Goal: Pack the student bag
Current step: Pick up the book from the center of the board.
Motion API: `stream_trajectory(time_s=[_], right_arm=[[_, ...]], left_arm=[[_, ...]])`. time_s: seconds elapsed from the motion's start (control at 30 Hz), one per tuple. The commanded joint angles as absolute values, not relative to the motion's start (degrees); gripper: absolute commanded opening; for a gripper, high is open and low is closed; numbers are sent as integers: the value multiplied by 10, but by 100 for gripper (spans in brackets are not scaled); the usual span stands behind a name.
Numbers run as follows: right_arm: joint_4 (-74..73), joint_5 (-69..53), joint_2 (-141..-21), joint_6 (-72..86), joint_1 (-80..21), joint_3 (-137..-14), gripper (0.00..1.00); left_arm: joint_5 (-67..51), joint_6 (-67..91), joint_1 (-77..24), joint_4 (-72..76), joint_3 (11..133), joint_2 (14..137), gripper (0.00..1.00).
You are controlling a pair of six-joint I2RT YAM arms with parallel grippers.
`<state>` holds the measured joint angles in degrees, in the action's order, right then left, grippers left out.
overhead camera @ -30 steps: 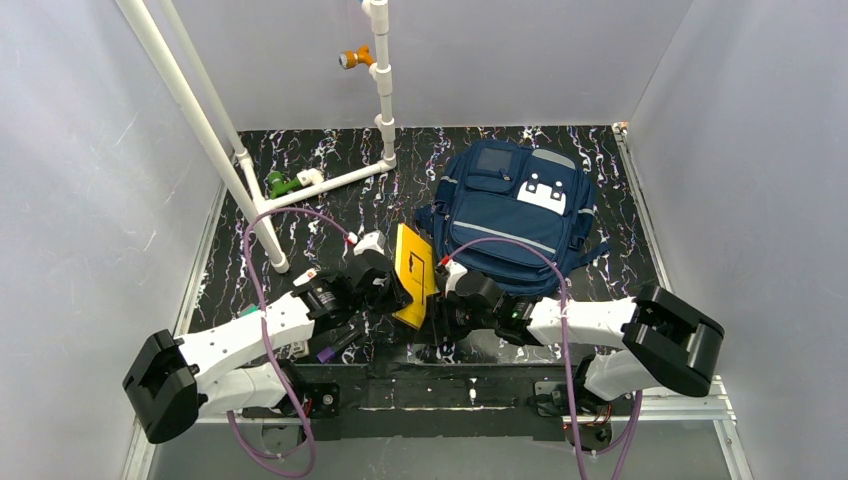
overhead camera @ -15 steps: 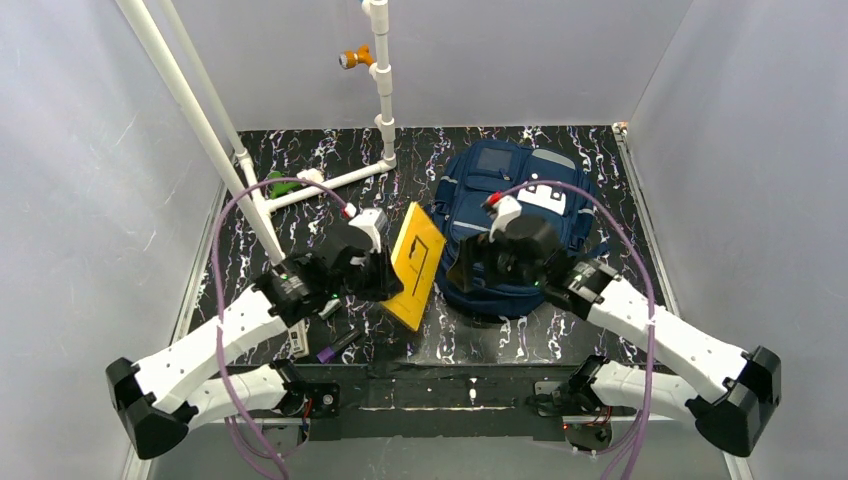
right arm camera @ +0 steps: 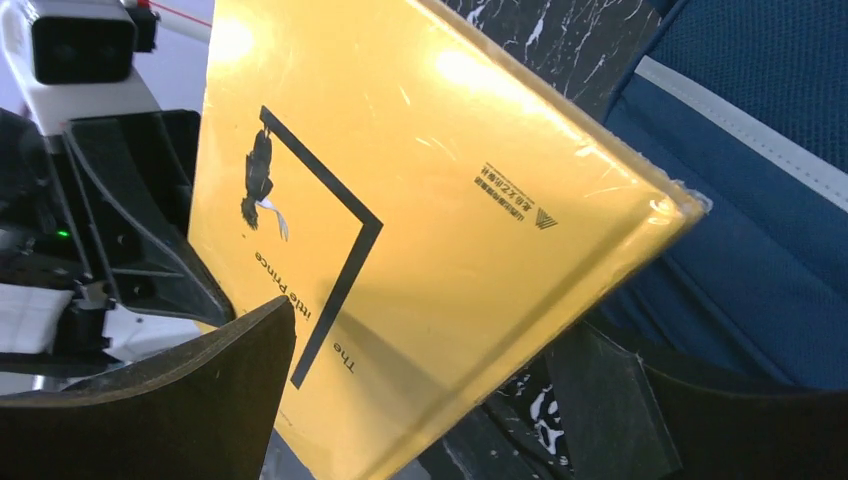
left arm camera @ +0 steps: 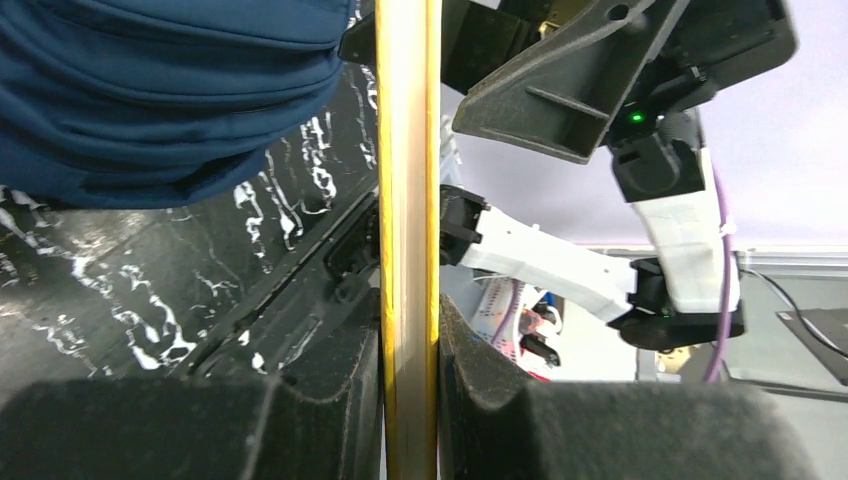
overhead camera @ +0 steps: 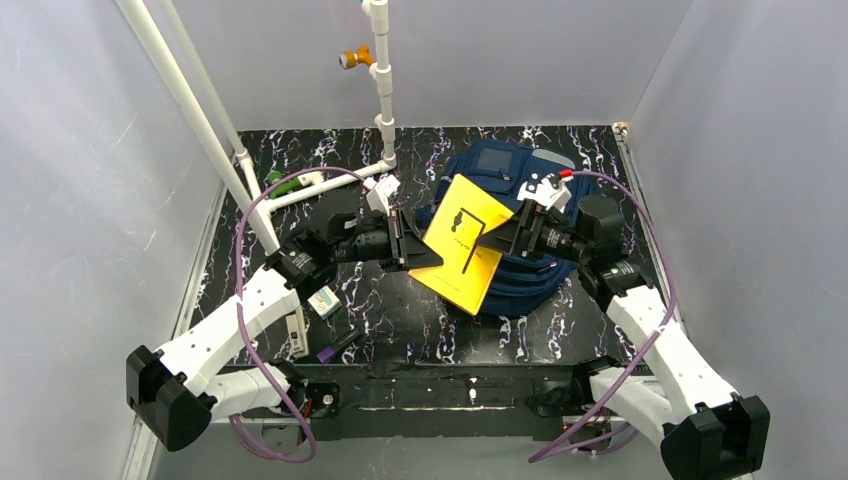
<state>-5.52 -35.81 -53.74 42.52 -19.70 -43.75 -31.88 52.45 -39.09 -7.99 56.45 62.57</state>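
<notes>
The student bag (overhead camera: 545,200) is navy with grey stripes and lies at the back right of the table. My left gripper (overhead camera: 418,250) is shut on the edge of a yellow book (overhead camera: 462,243) and holds it in the air over the bag's left side. The left wrist view shows the book's edge (left arm camera: 408,200) pinched between the pads, with the bag (left arm camera: 170,90) at the upper left. My right gripper (overhead camera: 503,240) is open, its jaws wide on either side of the book's right corner (right arm camera: 400,200). The bag's fabric (right arm camera: 760,200) lies behind.
A white pipe frame (overhead camera: 300,185) with an orange valve (overhead camera: 352,58) stands at the back left, with a green piece (overhead camera: 280,183) by it. A small card (overhead camera: 323,301), a purple-tipped pen (overhead camera: 335,348) and a strip (overhead camera: 297,335) lie at the front left. Grey walls close both sides.
My left gripper has carried the yellow book up and to the right, over the bag, and turned its cover upward. My right arm has swung back over the bag, and its open jaws now straddle the book.
</notes>
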Motion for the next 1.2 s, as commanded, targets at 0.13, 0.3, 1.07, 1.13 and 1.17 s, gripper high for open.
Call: stream_trajectory(time_s=[0.13,0.3,1.07,1.13,1.17], right_arm=[[-188,-283,-454,446,-169,-463,98],[22,-325,-391,597,-169,-369,94],[468,-164,-385,929,-169,-226,1],[478,-135,-391,936,-169,-224,1],[481,-128,-395,936,-169,-226,1]], left_arm=[[-336,578,-381,35,560,579,0],[-372,645,-380,132,527,609,0],[-189,773,-401,261,384,575,92],[-151,761,-422,262,383,567,95],[-138,752,-433,265,389,570,96]])
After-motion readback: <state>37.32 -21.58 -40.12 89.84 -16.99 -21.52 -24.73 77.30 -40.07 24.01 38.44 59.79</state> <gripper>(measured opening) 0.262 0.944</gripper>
